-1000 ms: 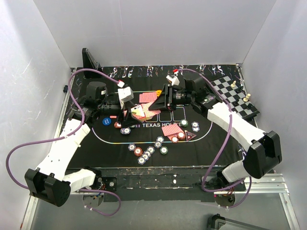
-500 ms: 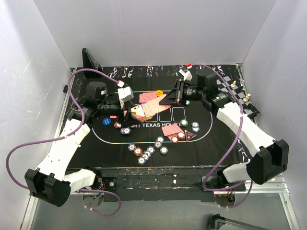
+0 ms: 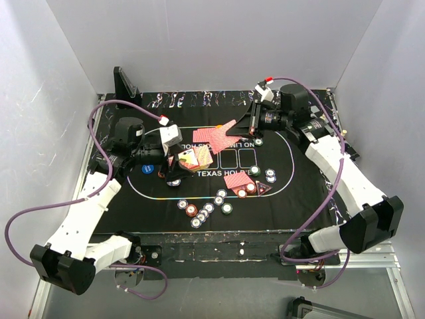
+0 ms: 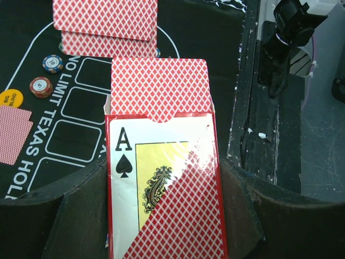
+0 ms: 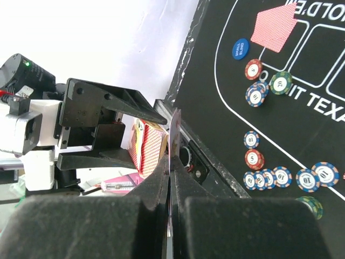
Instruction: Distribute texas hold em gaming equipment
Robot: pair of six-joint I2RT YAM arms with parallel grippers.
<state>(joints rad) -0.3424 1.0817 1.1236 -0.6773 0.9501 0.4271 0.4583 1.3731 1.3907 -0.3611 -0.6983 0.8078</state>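
**Box offered, two cards pinched**

The card box (image 4: 164, 199) is a glossy red carton with an ace of spades on its face. It sits clamped in the left jaws, angled so the deck (image 4: 159, 89) pokes from its notched mouth, likely so the other arm can reach it. The right jaws are pinched shut on two thin cards (image 5: 173, 141) — seen edge-on, off the black mat (image 3: 279, 156) and probably bound for a seat. Dealt cards (image 3: 236, 179), round striped chips (image 3: 199, 214) and a yellow button (image 4: 11, 98) lie flat on the mat.
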